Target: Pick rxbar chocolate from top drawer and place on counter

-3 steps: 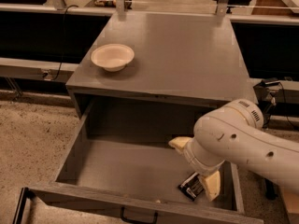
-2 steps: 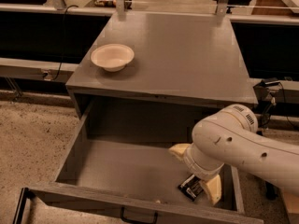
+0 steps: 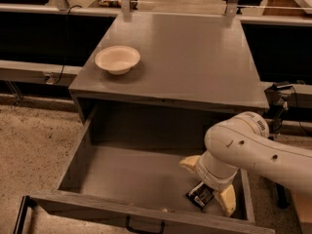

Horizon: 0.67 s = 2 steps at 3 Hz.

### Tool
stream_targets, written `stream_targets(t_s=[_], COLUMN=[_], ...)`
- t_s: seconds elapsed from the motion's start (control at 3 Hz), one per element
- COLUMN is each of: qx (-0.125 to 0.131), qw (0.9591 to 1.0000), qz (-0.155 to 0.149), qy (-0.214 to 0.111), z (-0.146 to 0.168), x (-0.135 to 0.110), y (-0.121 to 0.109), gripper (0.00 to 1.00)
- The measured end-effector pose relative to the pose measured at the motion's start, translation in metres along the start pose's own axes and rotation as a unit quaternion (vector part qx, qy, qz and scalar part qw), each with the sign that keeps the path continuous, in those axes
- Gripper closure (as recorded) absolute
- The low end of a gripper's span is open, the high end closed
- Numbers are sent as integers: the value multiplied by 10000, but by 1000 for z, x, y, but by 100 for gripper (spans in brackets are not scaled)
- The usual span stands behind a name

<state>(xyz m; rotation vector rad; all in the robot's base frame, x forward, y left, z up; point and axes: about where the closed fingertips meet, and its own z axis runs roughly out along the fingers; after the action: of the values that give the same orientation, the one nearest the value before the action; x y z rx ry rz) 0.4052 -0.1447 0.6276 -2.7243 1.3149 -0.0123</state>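
Note:
The top drawer is pulled open below the counter. The rxbar chocolate, a small black bar with white markings, lies on the drawer floor at the front right. My gripper reaches down into the drawer right over the bar. Its cream fingers are spread apart on either side of the bar, one behind it to the left and one in front to the right. The white arm hides part of the bar and the drawer's right side.
A cream round bowl sits on the counter's left side. The drawer's dark handle shows at the front panel. Speckled floor lies to the left. Dark shelving and railings run behind the cabinet.
My gripper has dropped slightly lower into the drawer around the bar. The bar and the bowl have not moved.

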Motion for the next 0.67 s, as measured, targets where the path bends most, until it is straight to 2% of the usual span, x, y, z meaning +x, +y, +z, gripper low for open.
stream_targets(t_s=[0.67], qx=[-276], qw=[9995], qz=[4], qy=[-168], z=[22], x=[4], y=[14], gripper=[0])
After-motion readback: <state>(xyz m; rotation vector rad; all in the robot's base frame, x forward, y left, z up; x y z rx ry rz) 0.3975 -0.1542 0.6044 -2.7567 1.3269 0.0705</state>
